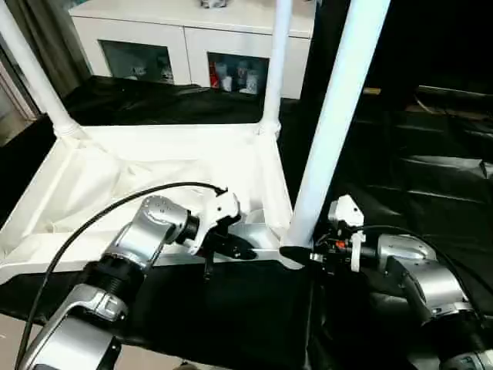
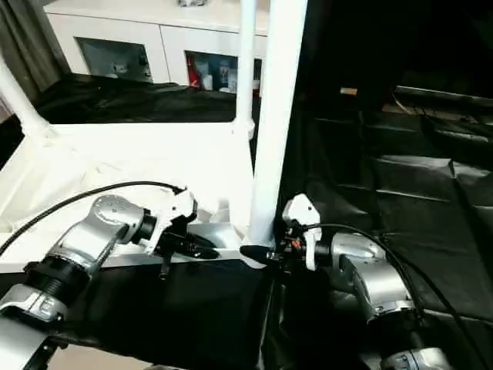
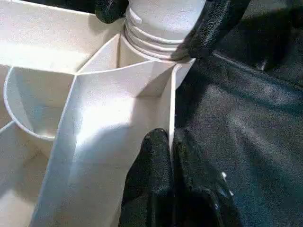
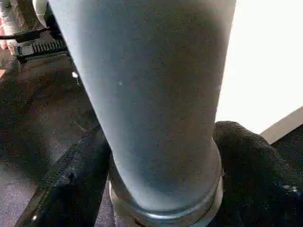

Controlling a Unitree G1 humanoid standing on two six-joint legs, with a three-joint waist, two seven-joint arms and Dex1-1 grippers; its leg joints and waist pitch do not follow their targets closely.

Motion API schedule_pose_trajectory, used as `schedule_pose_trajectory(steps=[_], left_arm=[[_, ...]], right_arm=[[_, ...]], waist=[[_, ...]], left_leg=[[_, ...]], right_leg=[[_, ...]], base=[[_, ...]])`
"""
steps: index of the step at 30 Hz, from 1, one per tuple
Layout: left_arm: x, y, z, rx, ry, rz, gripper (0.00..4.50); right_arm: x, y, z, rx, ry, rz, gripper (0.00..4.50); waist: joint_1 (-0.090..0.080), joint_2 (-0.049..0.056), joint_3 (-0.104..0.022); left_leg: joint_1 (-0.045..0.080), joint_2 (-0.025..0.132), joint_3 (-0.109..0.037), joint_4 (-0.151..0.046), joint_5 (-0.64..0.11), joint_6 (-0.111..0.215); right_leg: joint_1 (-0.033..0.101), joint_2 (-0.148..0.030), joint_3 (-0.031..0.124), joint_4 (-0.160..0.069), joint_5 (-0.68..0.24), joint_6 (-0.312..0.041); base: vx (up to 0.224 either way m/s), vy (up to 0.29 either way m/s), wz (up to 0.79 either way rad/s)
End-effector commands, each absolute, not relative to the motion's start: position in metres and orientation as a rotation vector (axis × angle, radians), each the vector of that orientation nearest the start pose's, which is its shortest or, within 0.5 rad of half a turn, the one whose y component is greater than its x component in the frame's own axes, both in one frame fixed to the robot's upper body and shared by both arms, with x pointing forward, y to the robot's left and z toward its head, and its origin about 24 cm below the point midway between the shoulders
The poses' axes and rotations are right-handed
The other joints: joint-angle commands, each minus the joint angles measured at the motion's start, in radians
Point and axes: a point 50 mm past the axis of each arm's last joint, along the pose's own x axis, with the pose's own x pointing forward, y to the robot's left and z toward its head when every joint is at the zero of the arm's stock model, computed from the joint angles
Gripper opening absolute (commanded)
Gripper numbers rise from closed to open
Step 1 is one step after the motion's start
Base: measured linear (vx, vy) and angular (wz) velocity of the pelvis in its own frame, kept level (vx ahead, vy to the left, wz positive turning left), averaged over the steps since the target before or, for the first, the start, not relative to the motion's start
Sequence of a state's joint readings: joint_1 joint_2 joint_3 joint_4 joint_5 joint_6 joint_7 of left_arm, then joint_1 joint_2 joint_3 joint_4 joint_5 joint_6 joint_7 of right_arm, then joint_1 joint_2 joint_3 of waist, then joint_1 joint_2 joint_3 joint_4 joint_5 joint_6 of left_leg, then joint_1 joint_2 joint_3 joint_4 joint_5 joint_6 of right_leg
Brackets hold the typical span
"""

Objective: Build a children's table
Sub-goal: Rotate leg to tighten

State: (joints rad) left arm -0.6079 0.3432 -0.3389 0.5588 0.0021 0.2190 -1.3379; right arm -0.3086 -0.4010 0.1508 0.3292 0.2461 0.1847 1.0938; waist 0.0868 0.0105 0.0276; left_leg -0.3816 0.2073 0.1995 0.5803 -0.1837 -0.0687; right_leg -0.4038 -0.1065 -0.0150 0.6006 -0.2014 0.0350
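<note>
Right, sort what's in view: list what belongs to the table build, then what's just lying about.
Part of the job:
- upturned white tabletop
- near leg, standing in its corner socket
- two far legs

Just lying about:
- white cabinet with glass doors
- bottles inside it
- black sheeting

upright legs (image 1: pixel 339 116) crowd tabletop (image 1: pixel 154 173) corners
</note>
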Motion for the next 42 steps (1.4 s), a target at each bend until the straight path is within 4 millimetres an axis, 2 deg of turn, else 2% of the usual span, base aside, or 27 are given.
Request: schedule_pose_trajectory(steps=[1, 3, 5, 10, 11, 13, 14, 15, 17, 19, 20, 22, 24, 25, 26, 28, 29, 31, 34, 35, 37, 38, 40, 41, 42], left_arm=[[0.302, 0.114, 0.042, 0.279, 0.580, -1.502, 0.00], [0.302, 0.115, 0.043, 0.276, 0.580, -1.503, 0.00], [0.302, 0.115, 0.043, 0.278, 0.580, -1.499, 0.00], [0.303, 0.115, 0.041, 0.286, 0.578, -1.469, 0.00], [0.307, 0.114, 0.040, 0.298, 0.569, -1.419, 0.00], [0.318, 0.106, 0.036, 0.312, 0.545, -1.257, 0.00], [0.320, 0.105, 0.035, 0.311, 0.544, -1.235, 0.00], [0.323, 0.101, 0.034, 0.314, 0.543, -1.190, 0.00], [0.328, 0.092, 0.032, 0.310, 0.546, -1.113, 0.00], [0.331, 0.083, 0.032, 0.308, 0.545, -1.070, 0.00], [0.334, 0.073, 0.033, 0.320, 0.538, -1.028, 0.00], [0.335, 0.068, 0.033, 0.323, 0.534, -1.021, 0.00], [0.335, 0.061, 0.035, 0.324, 0.526, -1.020, 0.00], [0.335, 0.055, 0.037, 0.322, 0.519, -1.034, 0.00], [0.335, 0.054, 0.037, 0.322, 0.517, -1.036, 0.00], [0.336, 0.054, 0.038, 0.338, 0.508, -1.035, 0.00], [0.337, 0.053, 0.038, 0.339, 0.507, -1.035, 0.00], [0.338, 0.056, 0.040, 0.352, 0.498, -1.047, 0.00], [0.337, 0.062, 0.041, 0.358, 0.495, -1.088, 0.00], [0.334, 0.067, 0.040, 0.361, 0.495, -1.141, 0.00], [0.331, 0.072, 0.040, 0.364, 0.492, -1.188, 0.00], [0.324, 0.081, 0.040, 0.363, 0.490, -1.284, 0.00], [0.322, 0.084, 0.040, 0.361, 0.486, -1.317, 0.00], [0.319, 0.089, 0.041, 0.349, 0.479, -1.360, 0.00], [0.318, 0.092, 0.042, 0.344, 0.480, -1.373, 0.00]], right_arm=[[0.278, -0.157, 0.040, -0.054, 0.326, 1.170, 3.24], [0.278, -0.158, 0.040, -0.047, 0.323, 1.163, 3.19], [0.279, -0.156, 0.040, -0.039, 0.322, 1.165, 2.83], [0.279, -0.155, 0.037, -0.033, 0.325, 1.141, 2.72], [0.282, -0.156, 0.034, -0.040, 0.331, 1.086, 2.72], [0.291, -0.157, 0.022, -0.057, 0.352, 0.884, 2.71], [0.293, -0.157, 0.020, -0.058, 0.356, 0.853, 2.70], [0.294, -0.154, 0.016, -0.043, 0.366, 0.799, 2.70], [0.298, -0.147, 0.010, 0.001, 0.379, 0.694, 2.70], [0.303, -0.139, 0.009, 0.033, 0.368, 0.630, 2.70], [0.307, -0.128, 0.011, 0.052, 0.363, 0.587, 2.70], [0.309, -0.121, 0.012, 0.056, 0.361, 0.577, 2.70], [0.312, -0.111, 0.014, 0.056, 0.359, 0.565, 2.70], [0.314, -0.102, 0.017, 0.041, 0.350, 0.578, 2.70], [0.314, -0.100, 0.017, 0.036, 0.348, 0.579, 2.70], [0.314, -0.098, 0.018, 0.023, 0.339, 0.598, 2.70], [0.314, -0.098, 0.018, 0.022, 0.338, 0.599, 3.05], [0.312, -0.099, 0.019, 0.006, 0.315, 0.640, 3.40], [0.310, -0.106, 0.022, -0.004, 0.292, 0.687, 3.49], [0.306, -0.114, 0.023, -0.034, 0.290, 0.755, 3.75], [0.302, -0.121, 0.025, -0.073, 0.285, 0.811, 3.75], [0.296, -0.133, 0.029, -0.083, 0.285, 0.897, 3.75], [0.294, -0.137, 0.031, -0.076, 0.283, 0.918, 3.75], [0.292, -0.143, 0.035, -0.072, 0.284, 0.949, 3.75], [0.291, -0.146, 0.037, -0.078, 0.281, 0.973, 3.75]], waist=[[-0.001, -0.012, -0.052], [-0.001, -0.013, -0.052], [-0.001, -0.013, -0.052], [-0.002, -0.012, -0.053], [-0.003, -0.015, -0.052], [-0.009, -0.013, -0.046], [-0.011, -0.015, -0.041], [-0.011, -0.017, -0.041], [-0.015, -0.017, -0.033], [-0.017, -0.014, -0.035], [-0.021, -0.013, -0.038], [-0.024, -0.012, -0.037], [-0.024, -0.013, -0.039], [-0.027, -0.011, -0.039], [-0.028, -0.012, -0.040], [-0.027, -0.013, -0.041], [-0.027, -0.012, -0.040], [-0.026, -0.014, -0.040], [-0.025, -0.014, -0.040], [-0.026, -0.014, -0.039], [-0.021, -0.013, -0.040], [-0.022, -0.015, -0.040], [-0.023, -0.016, -0.039], [-0.027, -0.014, -0.043], [-0.026, -0.015, -0.046]], left_leg=[[0.018, 0.015, -0.001, -0.060, -0.134, 0.076], [0.018, 0.015, -0.001, -0.059, -0.133, 0.080], [0.018, 0.015, -0.001, -0.059, -0.132, 0.082], [0.018, 0.015, -0.001, -0.058, -0.130, 0.081], [0.018, 0.014, -0.001, -0.058, -0.133, 0.082], [0.017, 0.014, -0.001, -0.062, -0.168, 0.060], [0.021, 0.012, -0.001, -0.066, -0.223, 0.030], [0.022, 0.011, -0.003, -0.068, -0.248, 0.017], [0.026, 0.010, -0.008, -0.079, -0.330, -0.016], [0.028, 0.010, -0.013, -0.082, -0.352, -0.029], [0.029, 0.010, -0.014, -0.083, -0.362, -0.039], [0.025, 0.007, -0.014, -0.085, -0.361, -0.041], [0.026, 0.008, -0.014, -0.083, -0.357, -0.034], [0.022, 0.007, -0.013, -0.083, -0.348, -0.030], [0.020, 0.006, -0.014, -0.083, -0.335, -0.028], [0.021, 0.006, -0.012, -0.081, -0.327, -0.020], [0.020, 0.007, -0.012, -0.082, -0.325, -0.018], [0.019, 0.007, -0.011, -0.082, -0.320, -0.012], [0.018, 0.007, -0.012, -0.082, -0.322, -0.006], [0.016, 0.008, -0.013, -0.083, -0.315, -0.003], [0.018, 0.009, -0.013, -0.082, -0.312, 0.005], [0.015, 0.009, -0.012, -0.081, -0.302, 0.021], [0.012, 0.010, -0.010, -0.080, -0.295, 0.031], [0.010, 0.012, -0.011, -0.080, -0.270, 0.034], [0.013, 0.012, -0.009, -0.074, -0.241, 0.039]], right_leg=[[0.045, -0.015, 0.009, -0.050, 0.011, -0.269], [0.045, -0.015, 0.008, -0.049, 0.020, -0.273], [0.045, -0.016, 0.008, -0.049, 0.015, -0.274], [0.045, -0.015, 0.008, -0.048, 0.022, -0.277], [0.045, -0.015, 0.008, -0.049, 0.017, -0.277], [0.038, -0.016, 0.010, -0.057, -0.050, -0.266], [0.035, -0.017, 0.011, -0.066, -0.142, -0.249], [0.036, -0.018, 0.011, -0.069, -0.192, -0.236], [0.029, -0.021, 0.013, -0.087, -0.357, -0.171], [0.028, -0.020, 0.012, -0.089, -0.384, -0.153], [0.025, -0.019, 0.013, -0.090, -0.366, -0.150], [0.027, -0.016, 0.011, -0.090, -0.361, -0.145], [0.026, -0.017, 0.012, -0.090, -0.335, -0.146], [0.027, -0.016, 0.012, -0.090, -0.315, -0.149], [0.031, -0.016, 0.011, -0.087, -0.301, -0.151], [0.030, -0.016, 0.011, -0.087, -0.281, -0.154], [0.030, -0.016, 0.012, -0.087, -0.278, -0.155], [0.031, -0.017, 0.011, -0.087, -0.269, -0.159], [0.033, -0.018, 0.011, -0.088, -0.278, -0.157], [0.034, -0.017, 0.011, -0.088, -0.270, -0.157], [0.035, -0.017, 0.010, -0.089, -0.260, -0.156], [0.041, -0.017, 0.011, -0.087, -0.238, -0.163], [0.039, -0.017, 0.012, -0.084, -0.225, -0.171], [0.043, -0.018, 0.012, -0.078, -0.187, -0.186], [0.043, -0.015, 0.011, -0.072, -0.131, -0.204]], base=[[0.000, 0.000, 0.00], [0.000, 0.000, 0.00], [0.000, 0.000, 0.00], [0.000, 0.000, 0.00], [0.000, 0.000, 0.00], [0.000, 0.000, 0.00], [0.000, 0.000, 0.00], [0.000, 0.000, 0.00], [-0.028, 0.000, 0.00], [0.000, 0.000, 0.00], [0.000, 0.000, 0.00], [0.000, 0.000, 0.00], [0.000, 0.000, 0.00], [0.000, 0.000, 0.00], [0.000, 0.000, 0.00], [0.000, 0.000, 0.00], [0.000, 0.000, 0.00], [0.000, 0.000, 0.00], [0.000, 0.000, 0.00], [0.000, 0.000, 0.00], [0.000, 0.000, 0.00], [0.000, 0.000, 0.00], [0.000, 0.000, 0.00], [0.000, 0.000, 0.00], [0.000, 0.000, 0.00]])
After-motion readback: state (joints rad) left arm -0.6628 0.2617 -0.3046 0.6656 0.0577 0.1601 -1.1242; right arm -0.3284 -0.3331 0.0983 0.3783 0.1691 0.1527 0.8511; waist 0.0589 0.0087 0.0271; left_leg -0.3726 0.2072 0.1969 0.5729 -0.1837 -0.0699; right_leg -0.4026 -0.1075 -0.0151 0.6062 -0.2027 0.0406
